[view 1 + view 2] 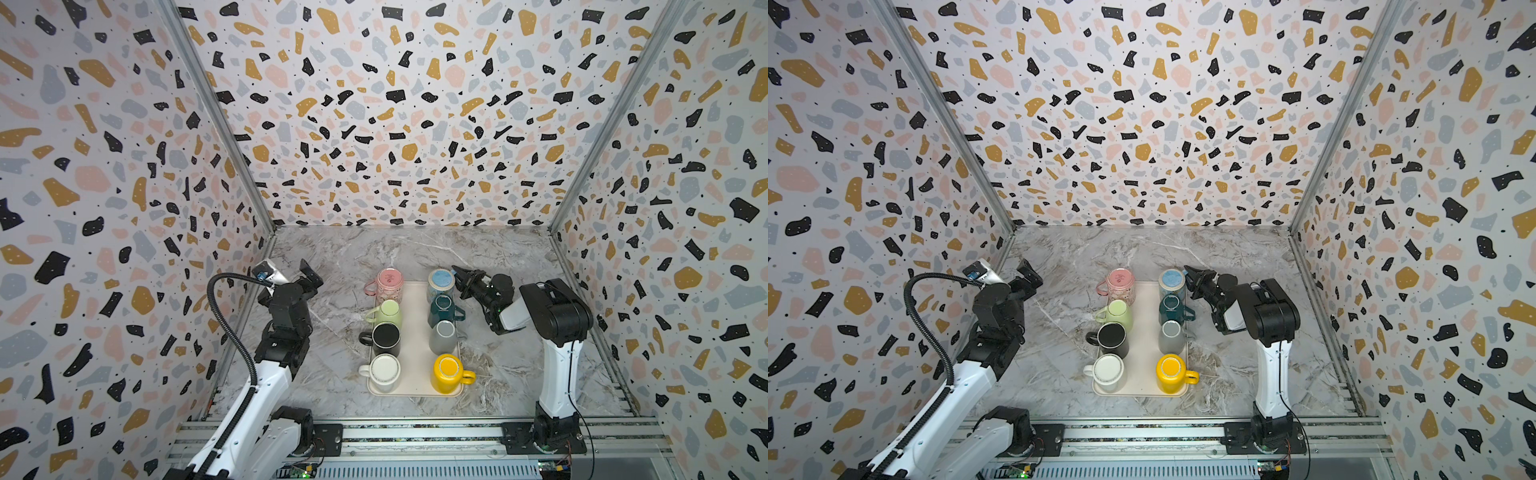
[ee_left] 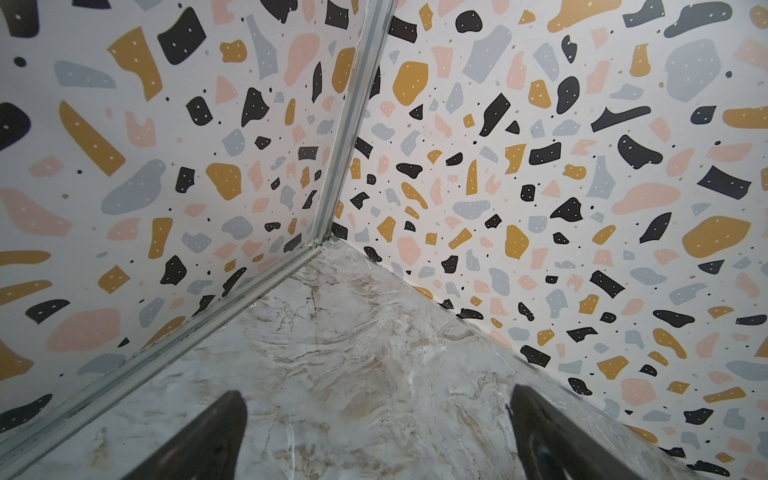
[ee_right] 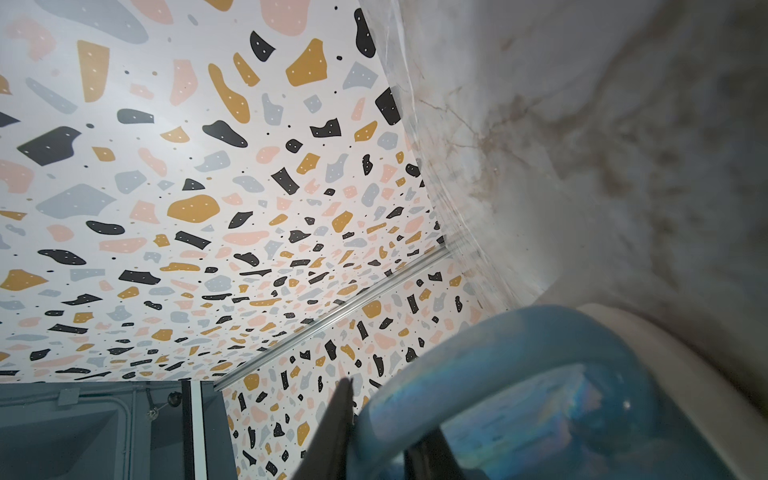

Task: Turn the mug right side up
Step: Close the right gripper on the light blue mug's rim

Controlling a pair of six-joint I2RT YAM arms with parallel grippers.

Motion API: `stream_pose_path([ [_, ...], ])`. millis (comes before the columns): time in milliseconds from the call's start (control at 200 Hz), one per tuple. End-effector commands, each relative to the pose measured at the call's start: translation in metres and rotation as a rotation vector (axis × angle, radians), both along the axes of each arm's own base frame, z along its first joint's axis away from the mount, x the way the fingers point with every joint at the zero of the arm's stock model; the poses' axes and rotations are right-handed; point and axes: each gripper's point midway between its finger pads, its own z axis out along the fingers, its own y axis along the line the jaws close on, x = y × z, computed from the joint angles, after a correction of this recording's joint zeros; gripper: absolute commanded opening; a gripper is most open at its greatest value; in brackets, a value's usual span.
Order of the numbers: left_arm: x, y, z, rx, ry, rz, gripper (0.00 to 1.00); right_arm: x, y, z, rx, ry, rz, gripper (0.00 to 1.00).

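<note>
- In both top views the right gripper (image 1: 456, 274) (image 1: 1188, 272) lies low and nearly level. Its tips are at the side of the blue mug (image 1: 440, 280) (image 1: 1171, 280). The fingers look drawn close together there, though the contact itself is too small to read from above.
- The blue mug stands straight ahead of those tips, flat bottom up, on the corner of the cream tray (image 1: 415, 332) (image 1: 1144, 332) nearest the gripper. The dark green mug (image 1: 442, 305) (image 1: 1173, 307) sits just to the gripper's side, next along the same row.
- In both top views the left gripper (image 1: 311, 274) (image 1: 1030, 270) is raised over bare table (image 1: 353, 257) (image 1: 1084, 257), well apart from the tray. The pink mug (image 1: 390, 282) (image 1: 1121, 284) is the nearest mug to it, off to one side.
- In the left wrist view the left gripper (image 2: 374, 390) has its two dark fingers (image 2: 216, 428) spread far apart. Only marble table (image 2: 353, 332) lies between and ahead of them, running to the corner of the patterned walls (image 2: 540, 166).
- In the right wrist view the right gripper (image 3: 386, 415) pinches the blue mug's handle (image 3: 498, 340) — one finger (image 3: 338, 424) against the outside of the loop, the other inside it. The mug's glossy body (image 3: 540, 415) lies just beyond the handle, the tray's pale rim (image 3: 602, 320) is beside it, and the table (image 3: 582, 124) is past that.
</note>
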Motion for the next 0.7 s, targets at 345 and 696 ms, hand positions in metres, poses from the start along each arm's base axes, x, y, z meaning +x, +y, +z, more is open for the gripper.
stream_pose_path([
  [345,-0.007,0.006,0.025,0.022,-0.054,0.029,1.0,0.013,0.01,0.019,0.263,0.084,0.029,0.0],
  [696,-0.012,0.006,0.029,0.007,-0.075,0.02,1.0,0.008,0.014,0.05,0.245,-0.068,0.069,0.0],
])
